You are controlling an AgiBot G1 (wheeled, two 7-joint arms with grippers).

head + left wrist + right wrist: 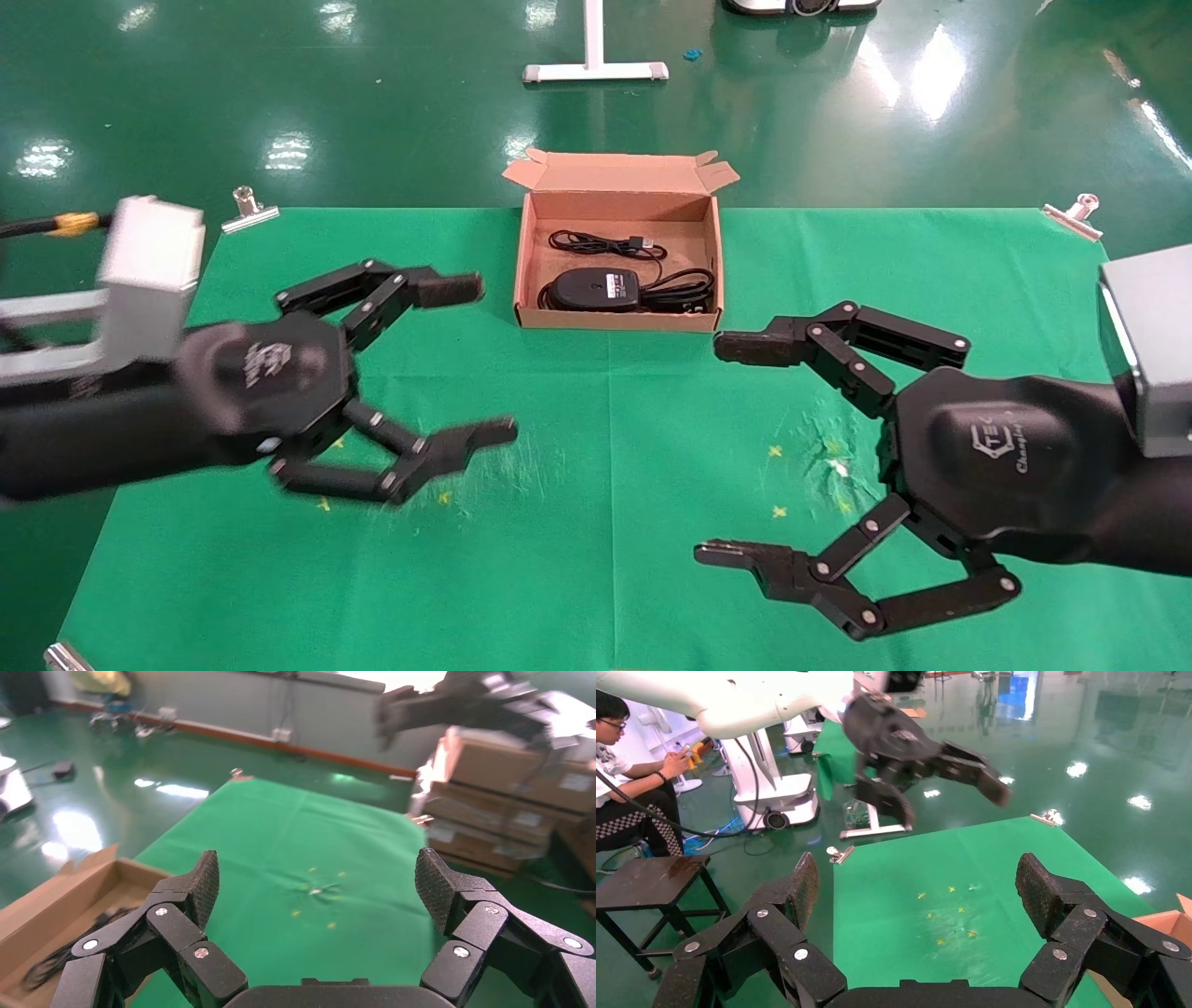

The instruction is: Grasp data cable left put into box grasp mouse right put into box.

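Observation:
The brown cardboard box (525,270) stands open at the back middle of the green cloth, its lid flap up. Inside lie the black mouse (594,289), white label up, its thin cord with USB plug (605,244), and the thicker data cable (687,291) bundled beside the mouse. My left gripper (480,359) is open and empty above the cloth, left of the box and nearer to me. My right gripper (722,449) is open and empty, right of the box and nearer still. The left wrist view shows the box's edge (42,903) beside the open left gripper (318,881). The right wrist view shows the open right gripper (916,881).
Metal clips (250,210) (1073,214) hold the cloth's far corners. A white stand base (594,70) sits on the floor behind the box. Stacked cartons (506,797) lie past the table's right side. A seated person (624,776) and a dark stool (652,881) are off its left side.

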